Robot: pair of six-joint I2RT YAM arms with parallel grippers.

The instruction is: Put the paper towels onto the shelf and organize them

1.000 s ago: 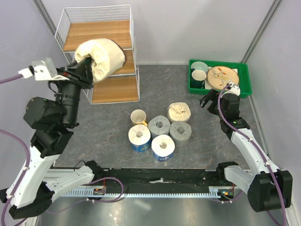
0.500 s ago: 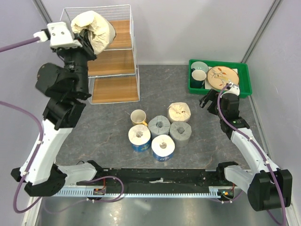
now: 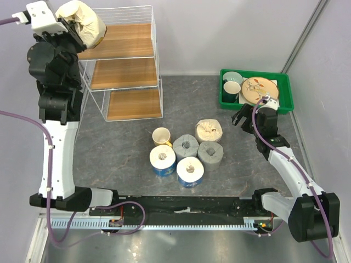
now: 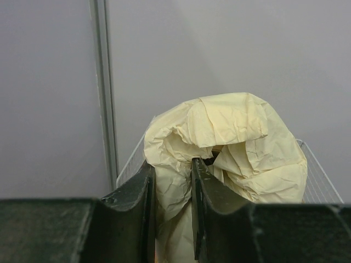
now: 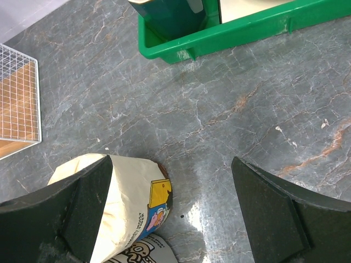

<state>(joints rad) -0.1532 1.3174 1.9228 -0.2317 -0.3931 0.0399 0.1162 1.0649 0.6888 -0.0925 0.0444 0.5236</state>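
Because the left gripper pinches only a fold of wrap on the cream roll, held above the top-left corner of the shelf, the roll might slip or catch its wire edge and fall outside the shelf. Its jaws are almost pressed together on that fold. The right gripper, well right of the shelf, is spread, empty.

My left claw is dull black, the cream roll in it plain and crinkled. The shelf is white wire with brown boards. Two grey rolls, two white-and-blue rolls, a cream printed roll with a yellow-and-blue cartoon, a green tray, a grey marbled table veined rust
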